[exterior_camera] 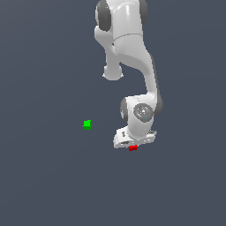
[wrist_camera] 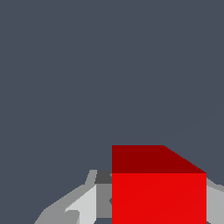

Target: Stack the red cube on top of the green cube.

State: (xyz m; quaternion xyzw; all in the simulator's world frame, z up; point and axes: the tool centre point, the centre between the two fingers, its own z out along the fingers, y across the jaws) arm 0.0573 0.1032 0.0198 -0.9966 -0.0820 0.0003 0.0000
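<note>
The red cube (exterior_camera: 133, 148) sits right under the white hand of the arm, between the fingers of my gripper (exterior_camera: 132, 146). In the wrist view the red cube (wrist_camera: 158, 192) fills the gap between the two grey fingers (wrist_camera: 89, 205), which press against its sides, so my gripper (wrist_camera: 158, 212) is shut on it. The green cube (exterior_camera: 87, 124) lies alone on the dark floor, well off to the exterior view's left of the gripper and a little farther back. It does not show in the wrist view.
The floor (exterior_camera: 53, 185) is a plain dark grey-blue surface. The white arm (exterior_camera: 132, 53) rises from the gripper toward the top of the exterior view.
</note>
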